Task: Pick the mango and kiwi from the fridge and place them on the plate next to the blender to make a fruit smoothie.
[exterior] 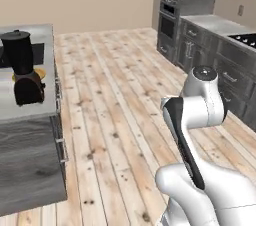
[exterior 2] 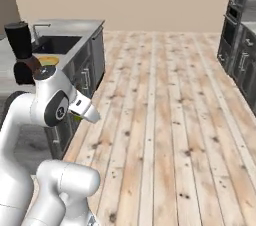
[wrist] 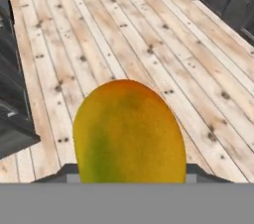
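Pale plank floor [exterior: 115, 120] runs between dark cabinets [exterior: 210, 55] in the left base view, where the blender [exterior: 22, 67] stands on a grey bench [exterior: 27, 112] just in front of the plate [exterior: 39, 73]. Right base view: blender [exterior 2: 22, 52] beside the sink [exterior 2: 55, 44]. Hand view: the pincer [wrist: 130, 178] is clamped on the mango [wrist: 129, 134], held above the floor.

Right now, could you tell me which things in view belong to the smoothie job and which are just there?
Job: mango held in the tool; plate; blender.
Just there: sink; oven; stove.
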Controlling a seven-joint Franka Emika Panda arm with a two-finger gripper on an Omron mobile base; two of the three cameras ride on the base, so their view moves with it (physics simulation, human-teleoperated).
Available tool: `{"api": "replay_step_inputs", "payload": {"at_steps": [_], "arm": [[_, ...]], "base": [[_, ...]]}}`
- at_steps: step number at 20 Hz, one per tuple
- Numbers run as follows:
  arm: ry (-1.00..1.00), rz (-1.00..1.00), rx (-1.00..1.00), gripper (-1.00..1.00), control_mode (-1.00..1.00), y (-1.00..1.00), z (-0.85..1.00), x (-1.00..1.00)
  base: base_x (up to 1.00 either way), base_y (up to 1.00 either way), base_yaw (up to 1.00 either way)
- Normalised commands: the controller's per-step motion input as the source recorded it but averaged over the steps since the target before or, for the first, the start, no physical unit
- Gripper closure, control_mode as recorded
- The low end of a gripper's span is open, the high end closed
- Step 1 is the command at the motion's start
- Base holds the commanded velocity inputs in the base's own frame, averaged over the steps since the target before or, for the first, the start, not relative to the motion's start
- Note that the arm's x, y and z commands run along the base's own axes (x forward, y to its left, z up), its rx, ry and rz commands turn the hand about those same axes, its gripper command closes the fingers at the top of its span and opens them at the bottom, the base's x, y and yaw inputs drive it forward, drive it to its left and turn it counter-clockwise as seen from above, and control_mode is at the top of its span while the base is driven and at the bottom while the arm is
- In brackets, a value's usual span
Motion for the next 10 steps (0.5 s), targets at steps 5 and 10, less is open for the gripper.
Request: {"api": "replay_step_inputs", "payload": {"at_steps": [5, 10], "arm": [[0.0, 0.0, 0.0, 1.0, 1.0, 0.0, 0.0, 0.0], [0.0, 0.0, 0.0, 1.0, 1.0, 0.0, 0.0, 0.0]], "base": [[0.6, -0.01, 0.67], [1.0, -0.44, 0.42]]}}
